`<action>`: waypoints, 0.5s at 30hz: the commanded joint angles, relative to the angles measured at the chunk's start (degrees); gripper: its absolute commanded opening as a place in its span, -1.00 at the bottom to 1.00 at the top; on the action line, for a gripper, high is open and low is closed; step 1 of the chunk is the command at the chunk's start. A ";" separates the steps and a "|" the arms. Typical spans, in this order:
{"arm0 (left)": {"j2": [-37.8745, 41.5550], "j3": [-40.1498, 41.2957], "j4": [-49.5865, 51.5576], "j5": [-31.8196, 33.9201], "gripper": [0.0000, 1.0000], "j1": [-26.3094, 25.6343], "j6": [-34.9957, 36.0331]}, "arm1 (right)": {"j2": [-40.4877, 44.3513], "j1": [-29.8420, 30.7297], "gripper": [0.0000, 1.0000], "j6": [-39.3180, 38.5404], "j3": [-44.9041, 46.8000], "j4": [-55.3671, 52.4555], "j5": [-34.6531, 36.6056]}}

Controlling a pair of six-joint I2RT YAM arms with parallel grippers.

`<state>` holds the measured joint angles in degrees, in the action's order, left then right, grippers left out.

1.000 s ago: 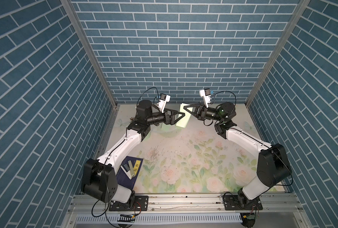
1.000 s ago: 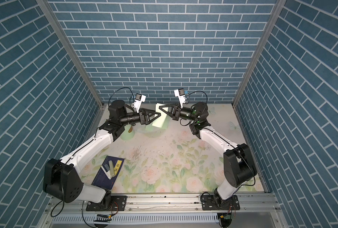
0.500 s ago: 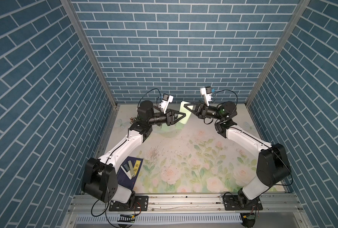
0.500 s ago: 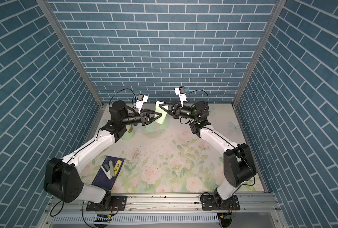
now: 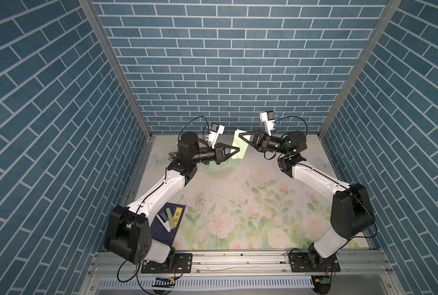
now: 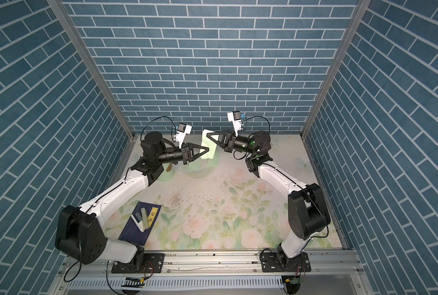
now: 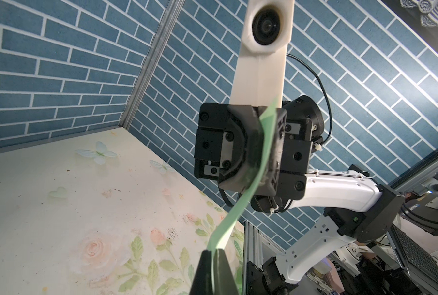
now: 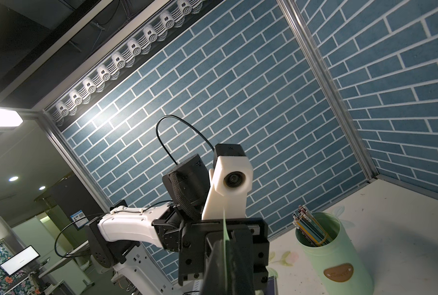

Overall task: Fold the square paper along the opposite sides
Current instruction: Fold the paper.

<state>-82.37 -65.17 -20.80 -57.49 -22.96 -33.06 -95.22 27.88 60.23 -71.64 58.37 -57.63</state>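
Green paper (image 5: 239,145) hangs mid-air, edge-on between arms. Left gripper (image 5: 237,148) pinches lower edge; right gripper (image 5: 240,134) pinches upper edge. Sheet spans tip to tip.

The paper (image 7: 263,143) is thin, matt pale-green sheet. The grippers' fingers (image 7: 240,153) are matt black plastic, the camera mounts (image 7: 261,63) smooth white plastic. The table (image 5: 238,204) has a smooth floral print, specked with grit.
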 commanded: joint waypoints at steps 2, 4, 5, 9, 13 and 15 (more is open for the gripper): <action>1.32 0.71 0.45 0.10 -1.00 -0.24 1.24 | -0.49 -0.72 -1.00 1.42 -1.58 2.01 0.67; 1.42 0.66 1.63 0.26 -0.98 -0.22 1.90 | -0.58 -0.72 -1.00 1.43 -1.66 2.01 0.67; 1.49 0.65 2.07 0.28 -0.97 -0.22 2.16 | -0.58 -0.72 -1.00 1.40 -1.79 2.11 0.59; 1.93 0.96 2.23 0.45 -1.00 -0.18 2.42 | -0.93 -0.72 -1.00 1.60 -2.04 2.44 0.21; 2.84 1.31 2.16 0.97 -1.00 -0.24 2.46 | -1.22 -0.80 -0.82 1.53 -2.45 2.64 -0.67; 3.39 1.23 2.39 1.54 -1.00 -0.10 2.47 | -0.88 -0.98 -0.38 0.99 -1.91 2.55 -1.00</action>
<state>-80.97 -64.55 -18.74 -56.53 -23.14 -31.62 -95.96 27.44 60.88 -71.72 58.35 -57.69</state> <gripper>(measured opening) 0.049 0.246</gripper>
